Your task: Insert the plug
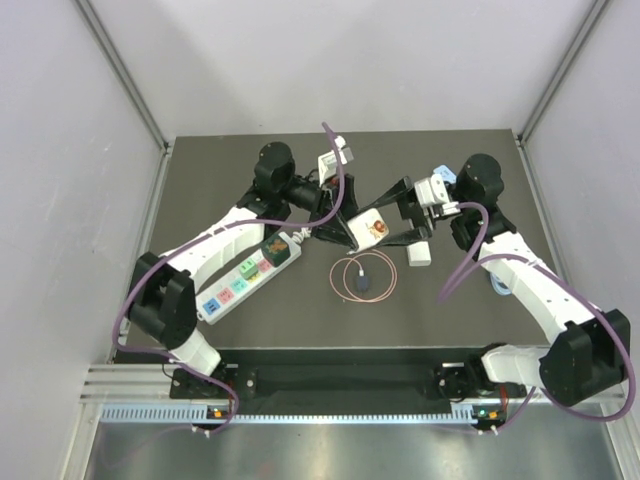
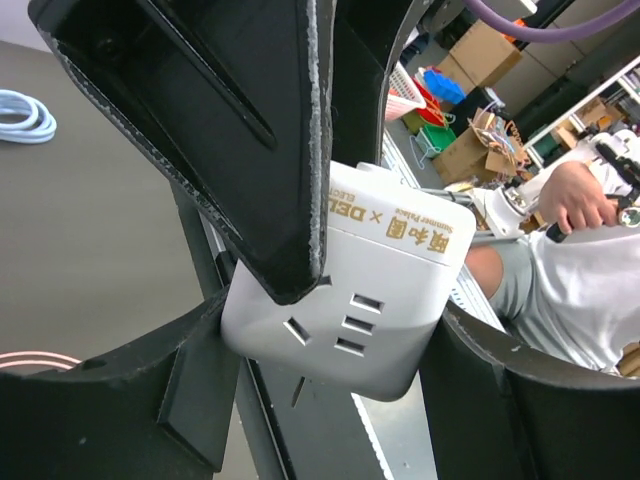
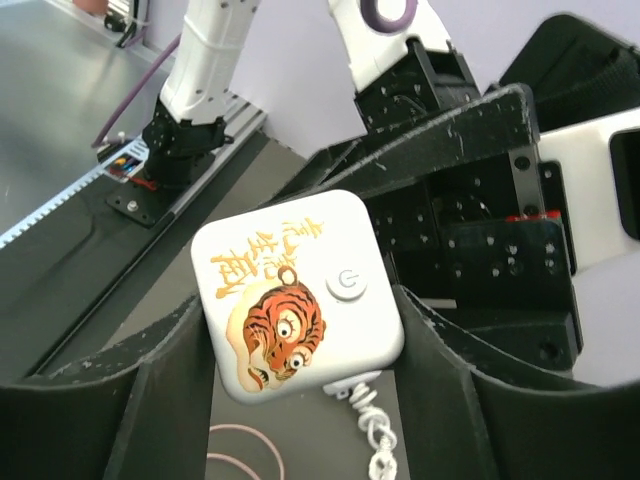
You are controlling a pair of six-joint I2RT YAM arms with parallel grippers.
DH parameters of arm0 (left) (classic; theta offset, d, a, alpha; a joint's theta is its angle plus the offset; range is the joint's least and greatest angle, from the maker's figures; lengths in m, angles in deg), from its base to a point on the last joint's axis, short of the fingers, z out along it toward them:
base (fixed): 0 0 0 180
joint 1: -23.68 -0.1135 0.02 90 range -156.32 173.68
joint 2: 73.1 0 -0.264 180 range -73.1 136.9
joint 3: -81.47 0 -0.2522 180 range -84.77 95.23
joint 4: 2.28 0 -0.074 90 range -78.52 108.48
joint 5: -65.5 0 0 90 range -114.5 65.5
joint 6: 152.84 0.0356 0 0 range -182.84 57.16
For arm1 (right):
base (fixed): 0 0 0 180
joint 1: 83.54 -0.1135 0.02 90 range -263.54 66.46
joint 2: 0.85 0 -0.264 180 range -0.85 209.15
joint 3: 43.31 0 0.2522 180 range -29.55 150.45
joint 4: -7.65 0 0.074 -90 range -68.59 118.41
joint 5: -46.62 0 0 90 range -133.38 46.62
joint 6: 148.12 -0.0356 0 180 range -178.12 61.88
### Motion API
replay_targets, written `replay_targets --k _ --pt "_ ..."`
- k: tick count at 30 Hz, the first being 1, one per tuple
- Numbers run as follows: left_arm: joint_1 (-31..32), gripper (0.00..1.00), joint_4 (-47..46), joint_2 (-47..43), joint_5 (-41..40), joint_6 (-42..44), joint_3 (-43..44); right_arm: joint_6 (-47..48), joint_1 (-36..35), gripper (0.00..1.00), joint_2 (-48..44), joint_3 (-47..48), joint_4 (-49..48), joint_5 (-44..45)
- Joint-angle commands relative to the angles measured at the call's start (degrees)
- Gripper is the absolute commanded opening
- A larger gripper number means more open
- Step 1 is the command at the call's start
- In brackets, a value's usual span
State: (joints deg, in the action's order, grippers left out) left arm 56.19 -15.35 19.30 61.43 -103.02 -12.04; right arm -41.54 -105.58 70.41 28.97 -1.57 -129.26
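Plug, by my reading the small white block (image 1: 418,254), lies untouched on the dark desk (image 1: 300,320) just beside the right tool (image 3: 300,305). Both that tool and the left tool (image 2: 335,320) are clamped on the white square tiger-printed socket cube (image 1: 372,228), held above the desk. One tool should let go only while the other holds firm, keeping the slotted face clear and steady for the pins.

"Summer Palace" and "DEL" on white socket cube (image 2: 400,285); power sign on button (image 3: 346,283)
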Motion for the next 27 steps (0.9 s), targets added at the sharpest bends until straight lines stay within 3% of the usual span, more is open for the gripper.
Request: replay_targets --k 1,2,3,4,5,7,11,15,17,20,24,26,27 --pt "0.5 0.24 -8.4 0.8 9.6 -2.6 1.2 -0.1 -1.0 0.25 0.1 1.9 -2.4 -3.9" --pt "0.5 0.34 -9.5 1.1 9.6 -3.8 1.2 -0.2 -1.0 0.17 0.1 1.5 -2.7 -3.9" --pt "0.4 0.57 -13.4 1.6 9.4 -7.7 1.4 -0.3 -0.9 0.12 -0.1 1.1 -3.5 -3.2" --pt "0.2 0.98 -16.2 3.1 9.4 -10.8 2.1 -0.3 -0.9 0.03 -0.3 0.3 -3.8 -0.8" --pt "-0.1 0.99 -20.2 3.9 9.5 -17.5 2.2 -0.3 -0.8 0.00 -0.5 0.1 -4.0 0.2" --pt "-1.4 0.99 -30.8 5.9 8.0 -22.7 2.9 -0.4 -0.5 0.00 -0.8 0.1 -3.0 3.1" --pt "-4.7 0.99 -34.3 8.4 3.4 -29.2 5.7 3.2 -0.2 0.00 -1.5 0.4 2.9 8.2" --pt "-8.1 0.99 -41.4 11.0 1.9 -38.7 9.1 20.0 -0.2 0.00 -1.7 2.7 24.9 14.6" --pt "-8.9 0.99 -44.8 12.1 1.2 -42.4 10.7 22.4 -0.1 0.00 -1.4 3.1 28.1 17.9" --pt "-9.9 0.99 -45.1 13.3 0.4 -44.6 12.9 22.1 -0.1 0.00 -2.2 0.9 27.3 21.5" --pt "-14.0 0.99 -44.2 14.5 -4.2 -45.7 13.6 16.2 -0.1 0.00 -5.0 -3.2 19.0 27.8" --pt "-15.8 0.99 -36.4 13.8 -6.6 -38.0 13.3 11.3 -0.2 0.00 -7.2 -5.9 15.5 33.3" --pt "-16.7 0.99 -22.9 13.1 -10.0 -32.8 13.2 10.3 -0.1 0.00 -7.8 -6.5 13.9 34.9"
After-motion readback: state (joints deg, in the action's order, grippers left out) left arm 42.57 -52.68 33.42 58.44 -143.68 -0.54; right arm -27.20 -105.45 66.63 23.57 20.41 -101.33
